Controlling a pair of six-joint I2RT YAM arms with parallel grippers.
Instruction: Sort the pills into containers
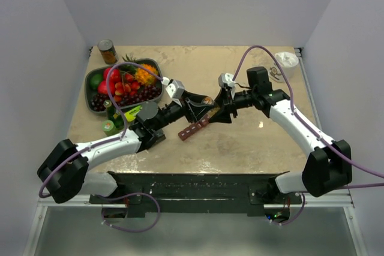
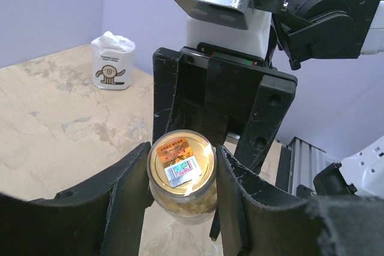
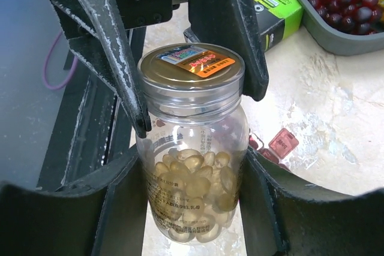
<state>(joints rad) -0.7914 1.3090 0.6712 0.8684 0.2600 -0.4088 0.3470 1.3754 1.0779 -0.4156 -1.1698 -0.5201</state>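
Note:
A small clear pill bottle [image 3: 192, 166] with a gold lid [image 3: 192, 67] is held upright between both grippers above the table. Yellowish pills [image 3: 198, 184] fill its lower half. My right gripper [image 3: 192, 208] is shut on the bottle's body. My left gripper [image 2: 182, 178] is shut round the lid end [image 2: 180, 160], its fingers [image 3: 120, 58] on both sides of the cap. In the top view the bottle [image 1: 207, 101] sits mid-table between the left gripper [image 1: 201, 104] and right gripper [image 1: 217, 107]. The dark red compartment strip [image 1: 195, 128] lies just below them, also in the right wrist view [image 3: 282, 142].
A dark bowl of fruit [image 1: 95, 77] stands at the far left with a tin can [image 1: 107, 51] behind it. A green box [image 3: 276, 10] and green bottles [image 1: 109, 125] sit near the bowl. A white cup [image 1: 286, 60] stands at the far right corner.

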